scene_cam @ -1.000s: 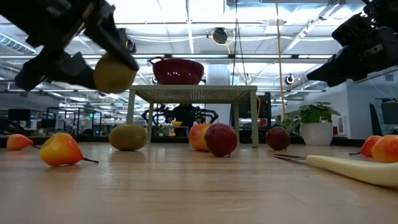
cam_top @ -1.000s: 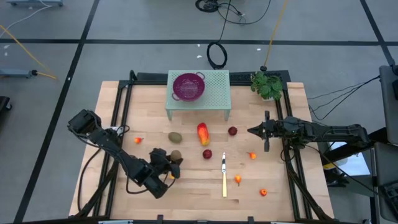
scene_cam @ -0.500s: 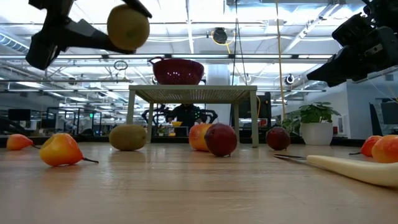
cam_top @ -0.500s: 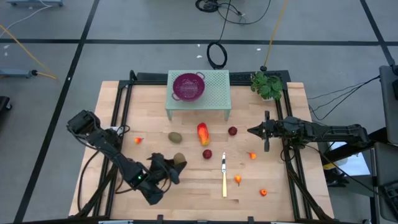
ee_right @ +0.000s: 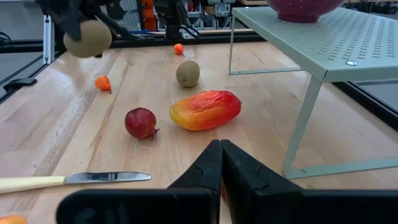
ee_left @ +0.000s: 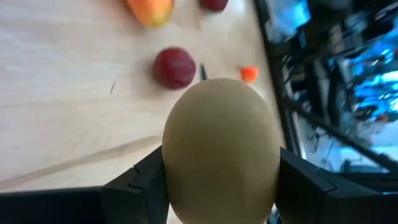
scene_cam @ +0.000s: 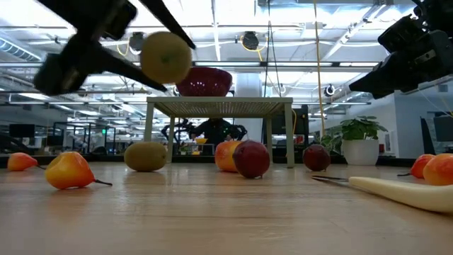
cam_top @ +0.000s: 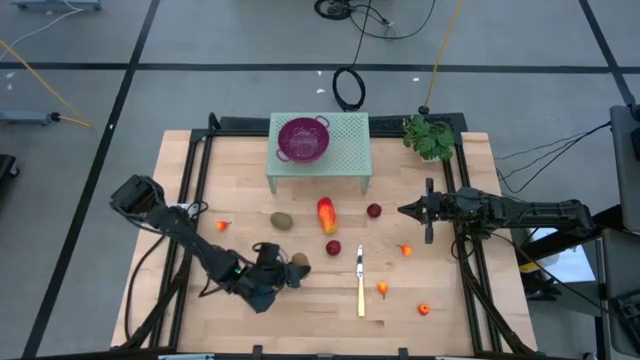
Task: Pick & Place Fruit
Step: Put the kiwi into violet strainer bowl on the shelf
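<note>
The left gripper (cam_top: 293, 268) clasps a brown-green oval fruit (scene_cam: 165, 58) between its fingers, lifted above the wooden table (cam_top: 300, 300). A second oval fruit (cam_top: 282, 220) lies near a red-orange oblong fruit (cam_top: 326, 214). The right gripper (cam_top: 405, 211) waits clenched, empty, at the table's right.

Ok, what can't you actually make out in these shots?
- Low view: the left gripper is blurred, so its grip on the kiwi shows poorly.
- Left wrist view: the kiwi hides the table behind it.
- Low view: the knife is cut off by the edge.
- High view: the tiny orange pieces are too small to identify.
</note>
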Controlling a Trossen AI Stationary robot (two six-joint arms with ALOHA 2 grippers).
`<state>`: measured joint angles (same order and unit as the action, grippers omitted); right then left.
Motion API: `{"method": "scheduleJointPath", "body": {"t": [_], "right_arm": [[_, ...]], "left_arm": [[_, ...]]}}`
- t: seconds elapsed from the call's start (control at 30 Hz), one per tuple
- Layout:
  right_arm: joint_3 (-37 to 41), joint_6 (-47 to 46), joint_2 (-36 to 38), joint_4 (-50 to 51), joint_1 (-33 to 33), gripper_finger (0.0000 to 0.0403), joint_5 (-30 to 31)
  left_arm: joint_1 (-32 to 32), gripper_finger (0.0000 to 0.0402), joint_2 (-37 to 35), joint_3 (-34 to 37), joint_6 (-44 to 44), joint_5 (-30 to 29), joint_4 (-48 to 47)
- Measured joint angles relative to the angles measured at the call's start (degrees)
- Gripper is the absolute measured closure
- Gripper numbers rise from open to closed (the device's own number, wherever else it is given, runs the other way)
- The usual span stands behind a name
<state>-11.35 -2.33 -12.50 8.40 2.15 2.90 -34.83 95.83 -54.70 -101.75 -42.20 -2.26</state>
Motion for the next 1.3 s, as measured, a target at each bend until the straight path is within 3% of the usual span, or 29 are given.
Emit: {"method": "scheduleJointPath", "body": {"t": [0.13, 0.3, 0.57, 0.7, 1.0, 1.3], "right_arm": [[0.0, 0.0, 0.0, 0.0, 0.0, 0.0399, 0.0], [0.0, 0.0, 0.0, 0.0, 0.0, 0.0399, 0.0], [0.0, 0.0, 0.0, 0.0, 0.0, 0.0399, 0.0], [0.0, 0.0, 0.0, 0.0, 0.0, 0.0399, 0.0], [0.0, 0.0, 0.0, 0.0, 0.0, 0.0399, 0.0], [0.0, 0.0, 0.0, 0.0, 0.0, 0.0399, 0.0]], "left_arm": [[3.8, 0.0195, 0.0, 0.0, 5.7, 10.0, 4.1], [9.0, 0.0185, 0.0, 0.0, 19.5, 22.3, 14.7], [16.7, 0.0195, 0.0, 0.0, 34.9, 33.5, 25.1], [18.6, 0.0185, 0.0, 0.0, 41.9, 36.6, 29.3], [19.7, 0.0197, 0.0, 0.0, 56.5, 36.8, 45.8], [19.7, 0.0177, 0.0, 0.0, 64.3, 40.7, 60.2]]}}
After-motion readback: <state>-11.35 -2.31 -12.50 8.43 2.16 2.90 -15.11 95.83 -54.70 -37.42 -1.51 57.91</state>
